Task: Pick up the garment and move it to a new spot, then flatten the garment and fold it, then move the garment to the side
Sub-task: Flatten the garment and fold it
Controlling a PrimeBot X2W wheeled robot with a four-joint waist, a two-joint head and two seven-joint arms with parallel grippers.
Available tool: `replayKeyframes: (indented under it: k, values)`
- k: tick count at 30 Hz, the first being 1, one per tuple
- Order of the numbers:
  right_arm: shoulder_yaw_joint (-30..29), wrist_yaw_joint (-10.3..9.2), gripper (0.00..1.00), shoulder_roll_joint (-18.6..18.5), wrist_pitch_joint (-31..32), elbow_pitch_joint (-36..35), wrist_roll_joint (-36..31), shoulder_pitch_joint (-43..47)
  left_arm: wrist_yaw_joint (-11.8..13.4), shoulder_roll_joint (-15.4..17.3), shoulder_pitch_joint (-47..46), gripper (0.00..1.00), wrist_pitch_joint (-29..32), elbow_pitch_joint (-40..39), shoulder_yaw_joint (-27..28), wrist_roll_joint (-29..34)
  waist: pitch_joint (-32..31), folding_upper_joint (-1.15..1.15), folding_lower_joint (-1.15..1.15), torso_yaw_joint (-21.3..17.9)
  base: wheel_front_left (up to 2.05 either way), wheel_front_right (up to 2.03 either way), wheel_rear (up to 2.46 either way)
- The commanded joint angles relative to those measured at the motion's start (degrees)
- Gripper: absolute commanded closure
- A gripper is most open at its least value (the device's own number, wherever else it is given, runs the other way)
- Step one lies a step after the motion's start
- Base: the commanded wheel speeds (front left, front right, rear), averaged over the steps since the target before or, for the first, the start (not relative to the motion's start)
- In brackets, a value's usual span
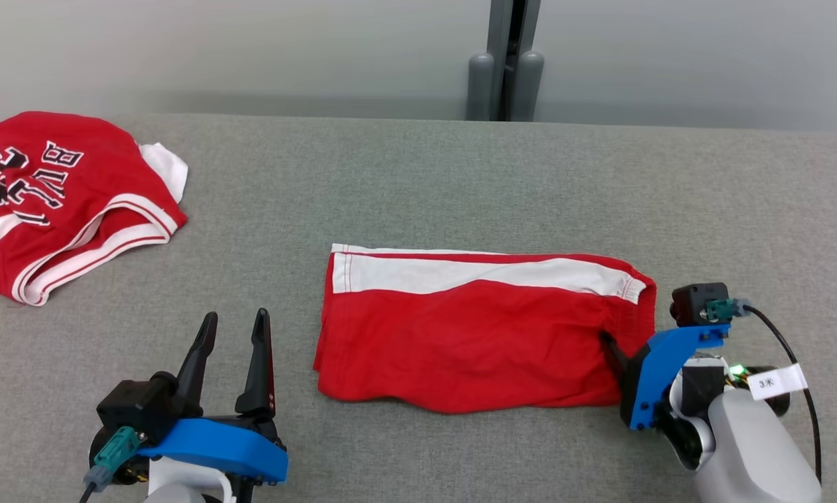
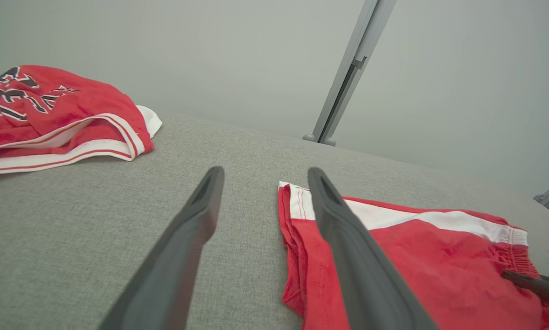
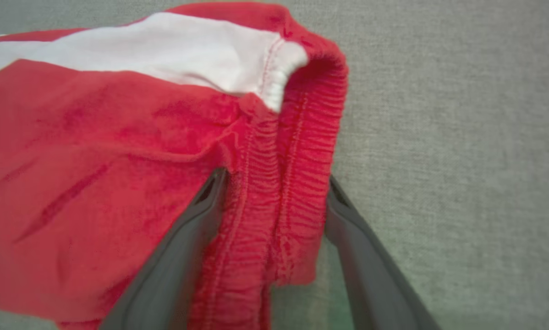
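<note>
Red shorts (image 1: 481, 342) lie flat mid-table (image 1: 460, 175), folded, white side stripe (image 1: 460, 274) along the far edge. Left gripper (image 1: 237, 318) sits just left of them over bare grey cloth, fingers spread, nothing between. Right gripper (image 1: 617, 356) is at the shorts' right end (elastic waistband side), one dark finger lying on the fabric. Red jersey (image 1: 62, 202) with black lettering is crumpled at the far left, well apart.

- Looks like a lab or test room.
- Plain grey fabric covers the bench (image 1: 460, 175).
- Bare pale wall panels (image 1: 251, 49) stand behind, joined by a grey metal post (image 1: 500, 42).
</note>
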Motion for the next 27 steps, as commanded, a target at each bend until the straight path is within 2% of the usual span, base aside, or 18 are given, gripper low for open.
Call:
replayKeyframes:
  k: [1,3,4,5,6,7,8,11,15,24,27]
  values:
    - [0.6,0.01,0.00,-0.1,0.1,1.7,0.6,-1.4,-0.2,-0.4,-0.3,0.00,-0.3,0.2,0.3,0.5,0.4,0.00,0.00,0.5,0.00,0.00,0.00]
    - [1.7,0.01,0.02,0.0,0.2,4.0,0.9,-2.6,-0.3,-0.6,-0.4,0.00,-0.3,0.3,0.5,0.6,0.5,0.00,0.00,0.8,0.00,0.00,0.00]
    - [2.0,0.01,0.26,0.0,0.1,5.0,0.8,-3.2,-0.3,-0.6,-0.4,0.00,-0.3,0.3,0.6,0.7,0.6,0.00,0.00,0.8,0.00,0.00,0.00]
    - [2.4,0.01,0.58,0.1,0.2,5.9,1.0,-3.8,-0.3,-0.7,-0.5,0.00,-0.3,0.4,0.7,0.8,0.6,0.00,0.00,0.9,0.00,0.00,0.00]
    - [2.9,0.01,0.73,0.1,0.2,6.8,1.1,-4.4,-0.4,-0.8,-0.5,0.00,-0.3,0.4,0.7,1.0,0.7,0.00,0.00,0.9,0.00,0.00,0.00]
    - [3.2,0.01,0.95,0.1,0.0,7.4,1.3,-4.9,-0.4,-0.8,-0.5,0.00,-0.3,0.5,0.8,1.0,0.7,0.00,0.00,0.9,0.00,0.00,0.00]
    - [3.4,0.01,1.00,0.1,-0.1,8.0,1.5,-5.5,-0.5,-0.9,-0.5,0.00,-0.3,0.4,0.8,1.1,0.7,0.00,0.00,0.8,0.00,0.00,0.00]
    - [3.7,0.01,1.00,0.0,-1.0,8.8,1.9,-7.2,-0.6,-1.1,-0.5,0.00,-0.3,0.3,0.8,1.5,0.6,0.00,0.00,0.2,0.00,0.00,0.00]
    - [2.1,0.00,1.00,-0.2,0.2,8.9,5.5,-7.6,-1.1,-1.5,-0.7,0.00,-0.1,0.1,0.1,1.2,0.3,0.00,0.00,-0.8,0.00,0.00,0.00]
    - [-1.7,0.00,1.00,-8.1,5.7,1.5,7.2,-4.0,-1.2,-2.0,-0.7,0.00,0.2,-0.4,-1.0,1.3,0.1,0.00,0.00,-3.3,0.00,0.00,0.00]
    - [-2.1,0.01,1.00,-8.4,7.7,-1.9,7.8,-2.9,-1.3,-2.1,-1.0,0.00,0.5,-0.4,-1.2,1.2,0.1,0.00,0.00,-3.7,0.00,0.00,0.00]
